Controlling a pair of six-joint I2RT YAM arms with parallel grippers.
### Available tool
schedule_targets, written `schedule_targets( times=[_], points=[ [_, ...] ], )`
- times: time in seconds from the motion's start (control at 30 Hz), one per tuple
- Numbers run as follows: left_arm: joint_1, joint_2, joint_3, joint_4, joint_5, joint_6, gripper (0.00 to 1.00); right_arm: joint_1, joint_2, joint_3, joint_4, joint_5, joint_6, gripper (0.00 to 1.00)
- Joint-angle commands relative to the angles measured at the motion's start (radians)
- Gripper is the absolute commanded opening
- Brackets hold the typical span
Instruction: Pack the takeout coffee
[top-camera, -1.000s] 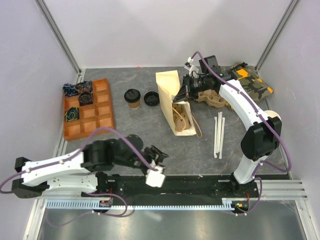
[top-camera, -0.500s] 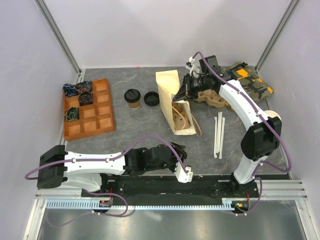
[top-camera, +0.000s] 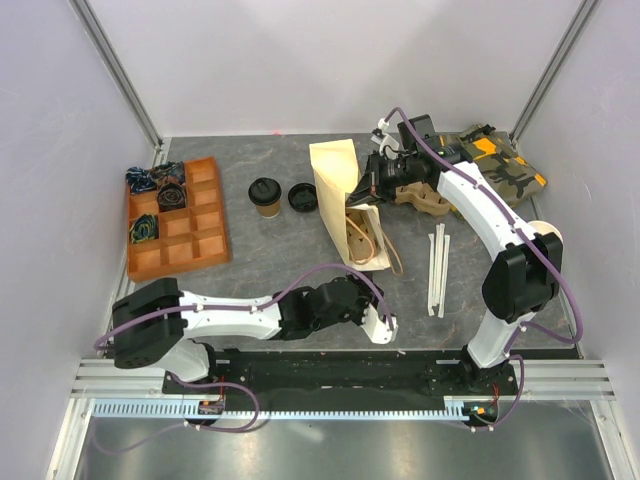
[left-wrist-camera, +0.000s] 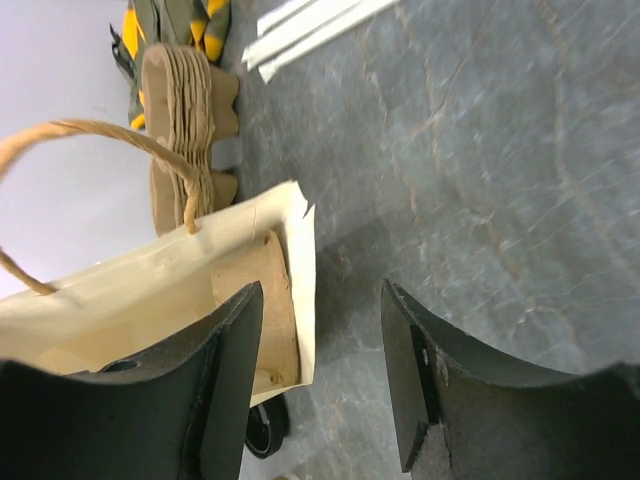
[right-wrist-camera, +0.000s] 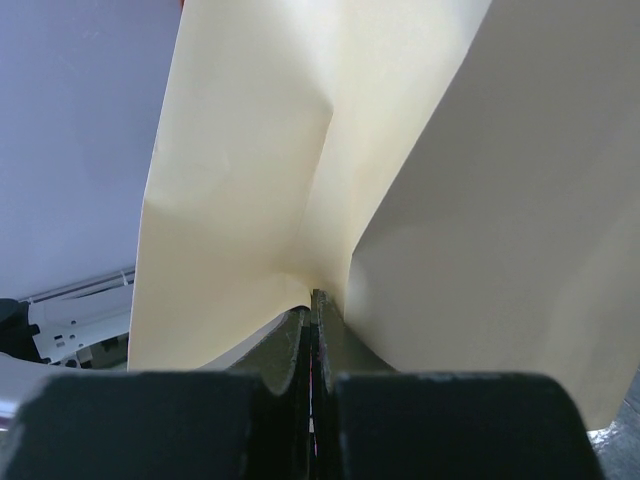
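Note:
The takeout coffee (top-camera: 265, 196), a brown cup with a black lid, stands upright on the table left of the tan paper bag (top-camera: 345, 200). The bag lies with its mouth toward the near edge; it fills the right wrist view (right-wrist-camera: 300, 150). My right gripper (top-camera: 370, 183) is shut on the bag's upper edge, pinching the paper (right-wrist-camera: 315, 300). My left gripper (top-camera: 380, 318) is open and empty, above the table in front of the bag's mouth (left-wrist-camera: 150, 290). In the left wrist view the gripper (left-wrist-camera: 320, 330) has mostly grey table between its fingers.
A loose black lid (top-camera: 303, 196) lies between cup and bag. Brown pulp cup carriers (top-camera: 425, 195) and a camouflage pouch (top-camera: 505, 160) sit at the back right. White sticks (top-camera: 437, 265) lie right of the bag. An orange compartment tray (top-camera: 205, 235) stands at the left.
My left arm has swung from the near left across to the right, ending in front of the bag's mouth. The right gripper keeps its hold on the bag.

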Motion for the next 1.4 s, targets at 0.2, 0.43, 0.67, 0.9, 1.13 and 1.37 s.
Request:
schedule_targets(
  times=[0.2,0.43,0.67,0.9,1.13,1.37],
  points=[
    [0.062,0.094,0.066,0.048,0.001,0.088,0.51,-0.006,-0.038,-0.012,0.014,-0.012,0.027,0.0],
    [0.071,0.096,0.076,0.042,0.005,0.091,0.11,-0.01,-0.038,-0.021,0.014,-0.024,0.025,0.0],
    [0.075,-0.013,0.124,-0.16,0.095,0.001,0.02,-0.01,-0.041,-0.021,0.013,-0.021,-0.013,0.0],
    [0.074,-0.157,0.17,-0.383,0.211,-0.085,0.02,-0.012,-0.039,0.007,-0.009,-0.012,-0.073,0.0],
    [0.037,-0.131,0.141,-0.342,0.145,-0.11,0.73,-0.012,-0.039,0.001,-0.009,0.002,-0.061,0.0],
    [0.006,-0.026,0.015,0.034,0.01,0.027,0.71,-0.013,-0.048,-0.007,-0.009,0.002,-0.05,0.0]
  ],
)
